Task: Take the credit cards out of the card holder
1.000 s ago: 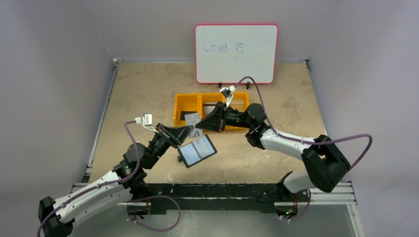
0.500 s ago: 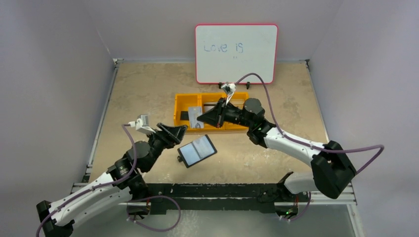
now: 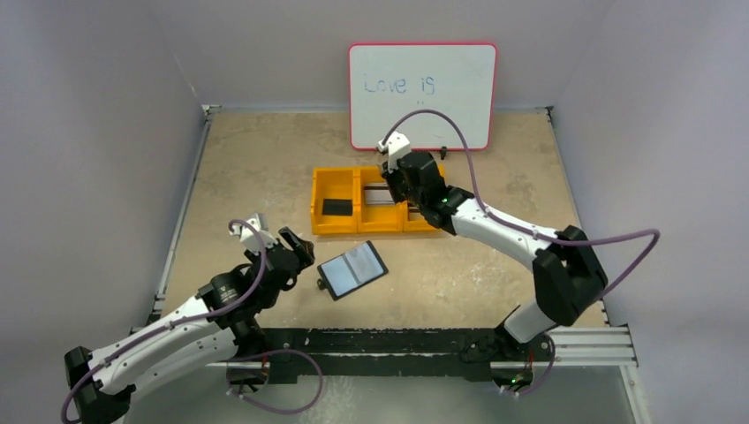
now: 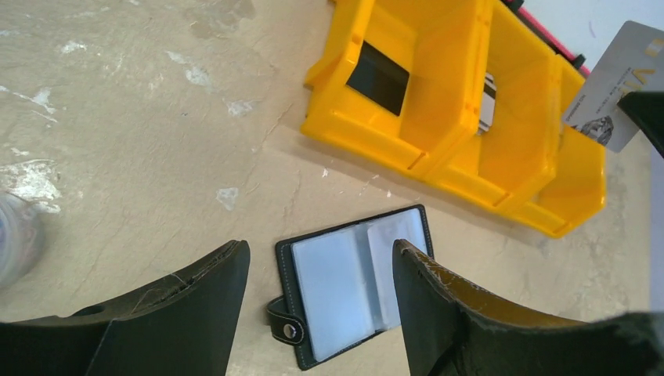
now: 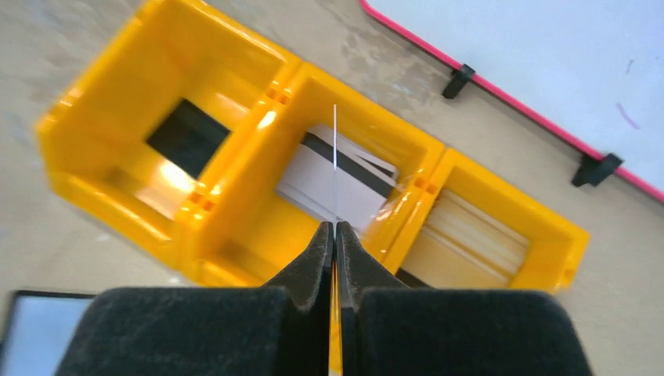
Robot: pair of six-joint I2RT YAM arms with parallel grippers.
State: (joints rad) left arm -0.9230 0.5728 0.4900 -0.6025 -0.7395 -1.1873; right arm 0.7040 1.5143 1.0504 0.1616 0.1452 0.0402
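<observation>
Credit card (image 5: 335, 157), seen edge-on, is pinched between the pressed-together fingers of the right gripper (image 5: 335, 231). That gripper has swung from the near side of the yellow tray (image 4: 446, 94) to above its middle compartment, where other cards (image 5: 313, 184) lie. The left gripper (image 4: 319, 254) has spread and drawn back. The card holder (image 4: 352, 290) lies open just in front of the tray. Dropping the card in looks next.

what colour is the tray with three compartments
Bright yellow. The tray shows best in the right wrist view.

Mottled beige table (image 3: 247, 168) with yellow three-compartment tray (image 3: 334, 227), open black card holder (image 3: 353, 269) nearer, whiteboard (image 3: 422, 97) at back
</observation>
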